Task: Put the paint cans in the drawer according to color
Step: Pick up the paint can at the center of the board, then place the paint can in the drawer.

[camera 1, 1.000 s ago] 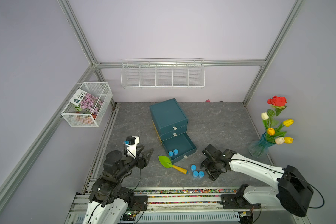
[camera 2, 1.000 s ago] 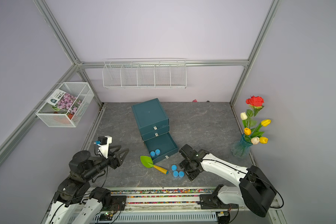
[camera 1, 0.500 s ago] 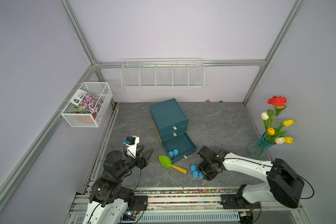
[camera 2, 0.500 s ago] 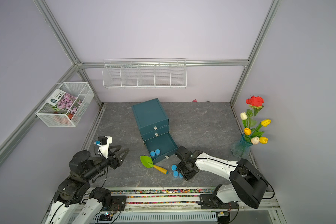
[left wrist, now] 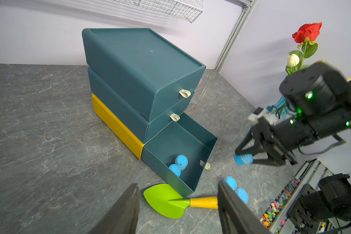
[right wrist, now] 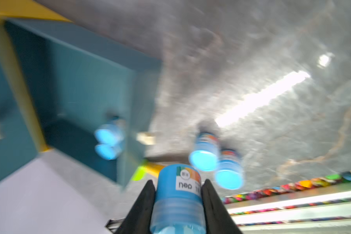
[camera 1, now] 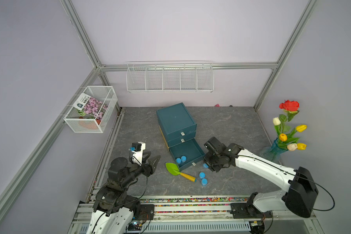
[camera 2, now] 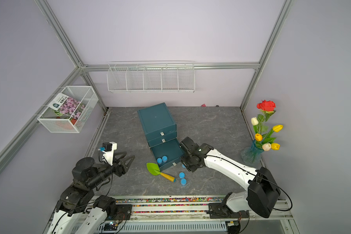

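Lilac walls (camera 1: pixel 170 30), aluminium frame (camera 1: pixel 80 34), grey marbled floor (camera 1: pixel 221 125), white wire shelf (camera 1: pixel 169 78), wire basket (camera 1: pixel 85 125)

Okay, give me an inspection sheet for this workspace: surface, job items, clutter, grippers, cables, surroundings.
Surface: grey marbled tabletop.
Job's things: teal drawer unit, bottom drawer open, upper two shut; two light blue cans inside it, two loose cans on the table, one held can; no white or dark green cans seen.
Clutter: green trowel at the open drawer's front corner; small pink item by the back wall.
Grippers: left gripper open, empty; right gripper shut on the held can.
Cables: right arm's cable loops out at its elbow; left arm's cable hangs below its elbow.
Surroundings: wire rack on the back wall, wire basket with a printed packet, flower vase, coloured pebbles along the front rail.
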Robot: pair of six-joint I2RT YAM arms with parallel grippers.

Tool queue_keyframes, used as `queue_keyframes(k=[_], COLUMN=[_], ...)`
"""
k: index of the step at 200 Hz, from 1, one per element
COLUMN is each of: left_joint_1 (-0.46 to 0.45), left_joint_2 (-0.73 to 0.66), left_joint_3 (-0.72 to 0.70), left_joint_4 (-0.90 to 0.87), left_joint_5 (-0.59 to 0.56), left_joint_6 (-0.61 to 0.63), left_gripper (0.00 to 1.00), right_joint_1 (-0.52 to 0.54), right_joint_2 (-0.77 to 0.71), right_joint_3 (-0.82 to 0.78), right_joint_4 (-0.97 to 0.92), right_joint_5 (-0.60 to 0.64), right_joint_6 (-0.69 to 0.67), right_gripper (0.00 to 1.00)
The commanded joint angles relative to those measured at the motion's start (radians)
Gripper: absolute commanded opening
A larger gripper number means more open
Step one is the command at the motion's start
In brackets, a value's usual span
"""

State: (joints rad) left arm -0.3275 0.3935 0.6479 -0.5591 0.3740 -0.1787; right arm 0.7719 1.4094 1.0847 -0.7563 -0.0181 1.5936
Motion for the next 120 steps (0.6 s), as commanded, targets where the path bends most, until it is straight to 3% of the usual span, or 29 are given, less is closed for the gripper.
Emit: queue_keyframes(k=[1,48,120], left_joint_1=[-0.001,-0.002,-0.002], left_joint_2=[-0.001,-0.004,-0.006], left_joint_3=[-0.002,-0.002,-0.002], left_joint_4=[0.000,-0.001,0.001], left_joint_5=[0.002,-0.003,-0.007], left_joint_6=[0.001,0.000,0.001], left_gripper=[0.64,0.64,0.64], right_joint_1=[-0.015,-0.022,0.016], right_joint_2=[0.099,0.324,0.492], right_joint_3=[0.090,0.278,0.333], right_joint_4=[-0.009,0.055,0.127], right_joint_5=[0.057,0.049,0.002], right_joint_6=[-0.064,-0.049,0.062], right_gripper=[0.10,0.07,0.06])
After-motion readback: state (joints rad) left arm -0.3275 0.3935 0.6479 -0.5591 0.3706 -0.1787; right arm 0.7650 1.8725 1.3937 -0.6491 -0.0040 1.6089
